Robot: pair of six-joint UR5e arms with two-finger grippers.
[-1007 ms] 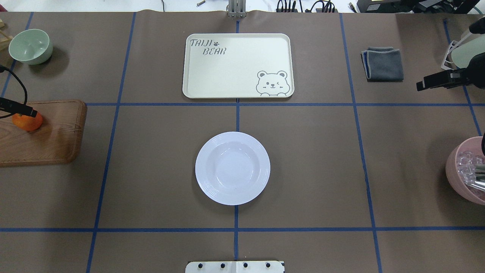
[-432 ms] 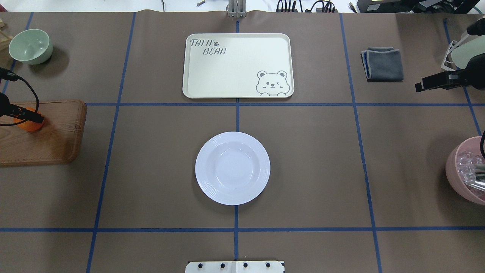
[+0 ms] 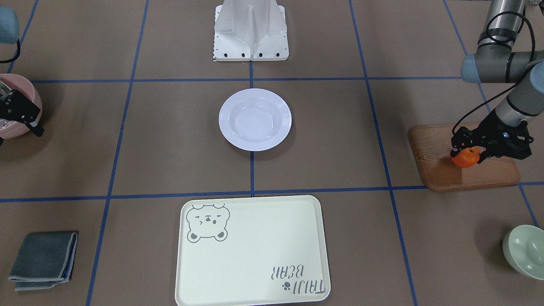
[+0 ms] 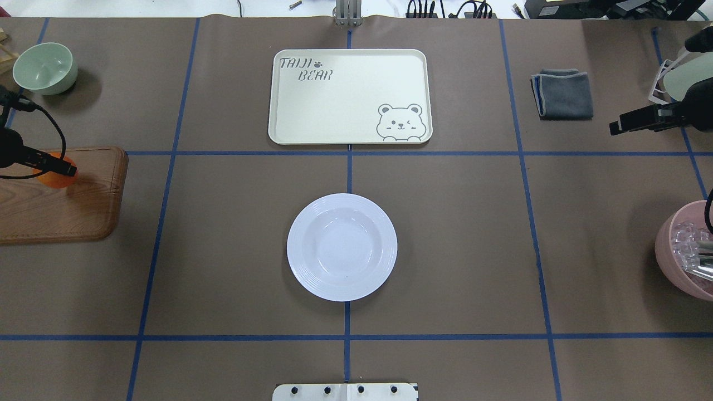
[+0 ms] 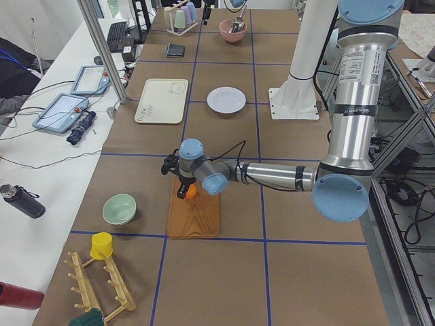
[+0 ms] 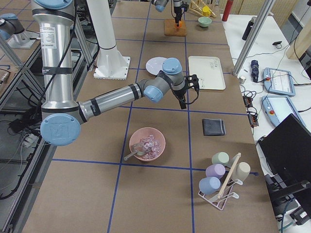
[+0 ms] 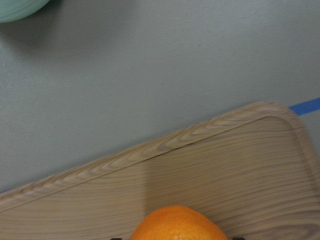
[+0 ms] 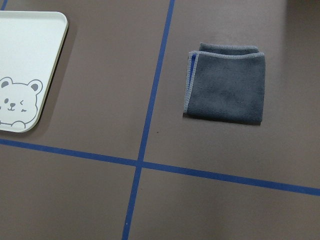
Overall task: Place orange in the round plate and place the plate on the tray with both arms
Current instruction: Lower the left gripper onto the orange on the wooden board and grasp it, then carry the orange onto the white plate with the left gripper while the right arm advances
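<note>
we log a bright orange fruit, the orange, a glossy white plate, a cream tray with grey bear face and lettering. wood-grain brown board, pale green bowl, pink bowl, dark grey cloth, brown table gridded in blue tape.

In the overhead view the left gripper covers most of the orange, so only a sliver shows at the left edge, where the wooden board is also cut off. The left wrist view crops the orange at the bottom edge, and the green bowl is a blurred scrap in the upper left corner. The right gripper runs off the right edge and seems side-on, so how its jaws stand is unreadable. The pink bowl is cropped at lower right.
</note>
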